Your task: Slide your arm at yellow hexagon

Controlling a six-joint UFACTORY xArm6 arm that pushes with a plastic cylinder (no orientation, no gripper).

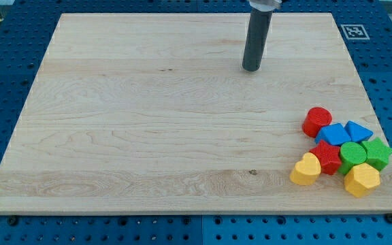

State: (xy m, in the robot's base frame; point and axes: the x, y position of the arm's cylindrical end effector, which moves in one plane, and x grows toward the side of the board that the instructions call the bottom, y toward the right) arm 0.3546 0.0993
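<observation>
The yellow hexagon lies at the view's bottom right of the wooden board, at the lower edge of a tight cluster of blocks. My tip is the end of a dark rod near the view's top, right of centre. It stands far up and to the left of the hexagon, touching no block.
The cluster also holds a yellow heart, a red star-like block, a red cylinder, a blue block, a blue triangle, a green cylinder and a green star. The board's right edge is close by.
</observation>
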